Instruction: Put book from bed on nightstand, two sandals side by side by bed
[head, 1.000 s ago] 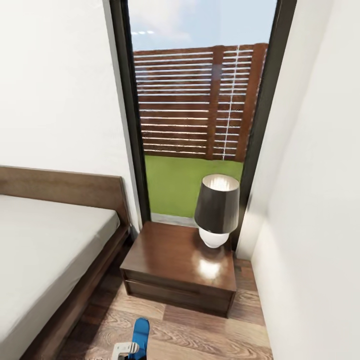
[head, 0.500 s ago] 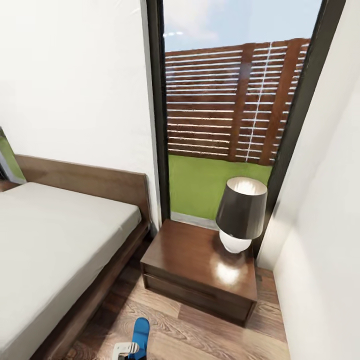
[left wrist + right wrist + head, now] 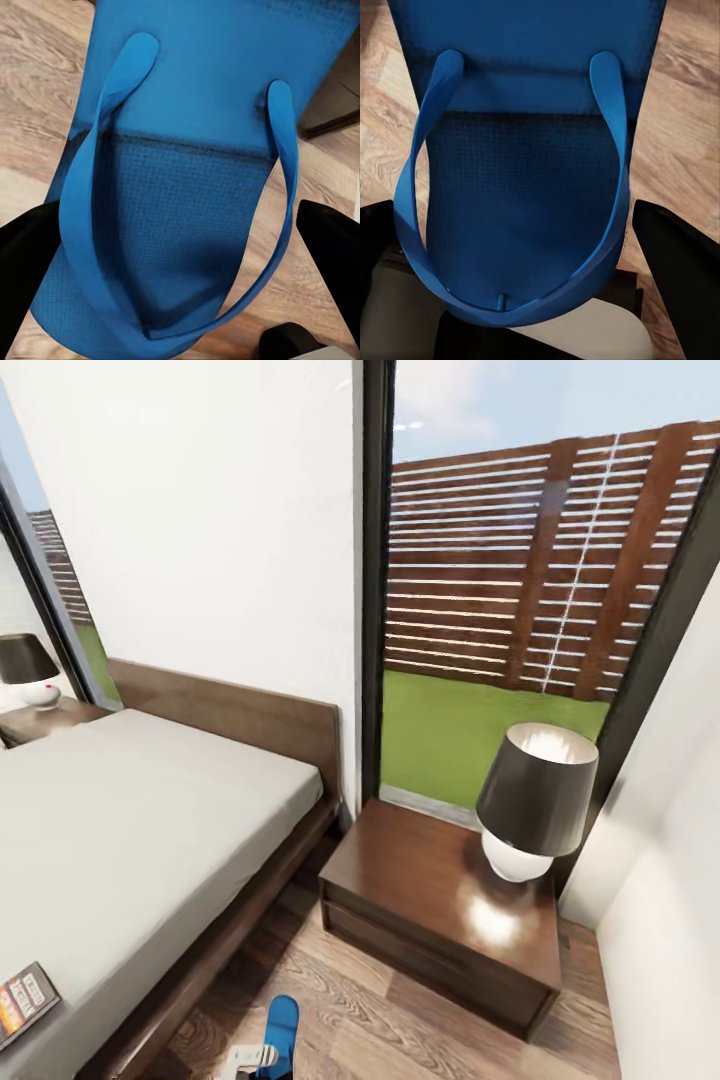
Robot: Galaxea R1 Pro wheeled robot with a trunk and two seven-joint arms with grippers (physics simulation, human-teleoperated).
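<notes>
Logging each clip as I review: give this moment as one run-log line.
left gripper: shut on sandal | right gripper: shut on second sandal | book: on bed | nightstand: holds lamp

book (image 3: pixel 22 1001): we see it flat on the bed's (image 3: pixel 130 810) near corner
nightstand (image 3: pixel 440 905): beside the bed, under the window
sandals (image 3: pixel 187 180) (image 3: pixel 521 172): we see two blue ones, straps up, above the floor

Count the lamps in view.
2: one lamp on the near nightstand by the window, another on the far nightstand beyond the bed.
</notes>
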